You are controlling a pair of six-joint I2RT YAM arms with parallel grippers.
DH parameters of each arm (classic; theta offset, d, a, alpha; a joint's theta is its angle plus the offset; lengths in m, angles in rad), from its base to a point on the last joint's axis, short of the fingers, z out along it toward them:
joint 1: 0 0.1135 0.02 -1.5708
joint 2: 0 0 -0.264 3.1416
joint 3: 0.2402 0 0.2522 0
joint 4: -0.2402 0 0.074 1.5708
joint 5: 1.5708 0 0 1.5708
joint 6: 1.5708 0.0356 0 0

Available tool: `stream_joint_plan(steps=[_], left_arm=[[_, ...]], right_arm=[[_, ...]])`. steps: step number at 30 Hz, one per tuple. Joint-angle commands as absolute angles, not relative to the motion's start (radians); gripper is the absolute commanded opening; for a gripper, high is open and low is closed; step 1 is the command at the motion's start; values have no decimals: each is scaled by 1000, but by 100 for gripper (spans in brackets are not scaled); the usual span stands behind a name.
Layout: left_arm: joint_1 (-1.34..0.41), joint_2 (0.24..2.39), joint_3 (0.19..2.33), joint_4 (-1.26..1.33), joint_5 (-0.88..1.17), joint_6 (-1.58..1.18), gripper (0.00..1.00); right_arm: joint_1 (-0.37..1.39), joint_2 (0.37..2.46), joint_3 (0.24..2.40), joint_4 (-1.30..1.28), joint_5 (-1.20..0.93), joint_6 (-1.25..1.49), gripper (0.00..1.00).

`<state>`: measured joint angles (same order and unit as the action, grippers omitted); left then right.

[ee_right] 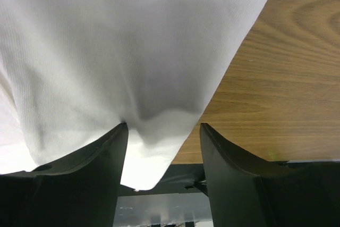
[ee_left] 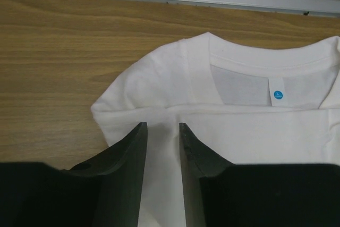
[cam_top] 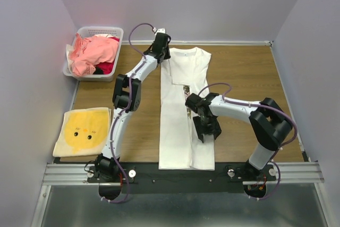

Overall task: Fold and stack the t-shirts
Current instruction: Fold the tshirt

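A white t-shirt (cam_top: 183,126) lies lengthwise down the middle of the table, collar far, sides folded in; a strip of its print (cam_top: 186,90) shows at a fold. My left gripper (cam_top: 162,46) is at the collar's left shoulder. In the left wrist view it (ee_left: 162,127) has its jaws a narrow gap apart over the shirt (ee_left: 249,126), with fabric lying between them. My right gripper (cam_top: 208,134) is at the shirt's lower right edge. In the right wrist view it (ee_right: 163,127) is wide open, with the shirt's edge (ee_right: 122,67) running between the fingers.
A white lattice basket (cam_top: 119,38) at the far left holds salmon-pink (cam_top: 98,51) and red (cam_top: 106,68) t-shirts. A folded yellow cloth with a chick face (cam_top: 82,131) lies at the near left. Bare wood (cam_top: 249,73) lies right of the shirt. A metal rail (cam_top: 180,174) runs along the near edge.
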<state>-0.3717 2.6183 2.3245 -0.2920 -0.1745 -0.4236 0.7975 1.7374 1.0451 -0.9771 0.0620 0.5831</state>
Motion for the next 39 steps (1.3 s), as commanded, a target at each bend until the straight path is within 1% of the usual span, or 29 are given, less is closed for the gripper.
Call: stream_joint_plan(steps=[1,3,8,10,11,12,14,15,17,18,20,21,23,24,26,28,30,32,33,35,37,39], left_arm=[[-350,2476,2289,-201,-233,-388,44],[-350,2470,2304,-209,-232,-377,45],[-350,2406,2298,-323,-233,-382,45],[-351,2364,2232,-369,-227,-388,45],[-351,2308,2195,-377,-226,-393,45],[-351,2277,2102,-379,-225,-397,44],[-351,2179,2004,-379,-209,-402,44],[-353,2146,1912,-380,-207,-403,44],[-354,2056,1827,-391,-173,-413,43],[-356,2024,1750,-402,-164,-417,43],[-374,1921,1672,-423,-155,-432,43],[-383,1886,1590,-423,-152,-437,43],[-420,1789,1514,-433,-140,-466,43],[-435,1757,1441,-434,-132,-475,42],[-487,1670,1372,-454,-126,-500,41],[-524,1605,1249,-460,-129,-555,41],[-584,1491,1118,-459,-130,-604,41],[-613,1371,1030,-453,-95,-685,41],[-650,1329,949,-453,-92,-715,41],[-684,1214,879,-451,-80,-778,41],[-742,1151,810,-480,-81,-825,41],[-785,1086,761,-506,-87,-885,41]], right_arm=[[802,1686,1054,-950,86,584,70],[802,1663,1060,-948,116,597,74],[802,1588,1100,-960,201,669,75],[802,1553,1109,-974,224,701,75],[802,1542,1115,-994,250,739,76],[802,1533,1111,-997,259,758,77],[802,1507,1086,-999,293,799,81],[802,1500,1078,-997,307,810,86],[801,1487,1066,-997,340,837,88],[801,1482,1071,-999,351,842,91],[799,1476,1081,-994,367,844,93],[799,1476,1089,-991,388,842,93],[775,1479,1104,-979,396,828,93],[767,1479,1106,-970,388,825,93],[735,1470,1092,-936,373,813,92],[716,1439,1074,-911,344,804,89],[698,1410,1023,-871,309,793,87],[695,1358,956,-835,278,792,83],[695,1341,925,-824,250,795,80],[695,1287,878,-798,220,801,74],[695,1255,812,-784,175,796,70],[695,1218,761,-773,152,785,70]])
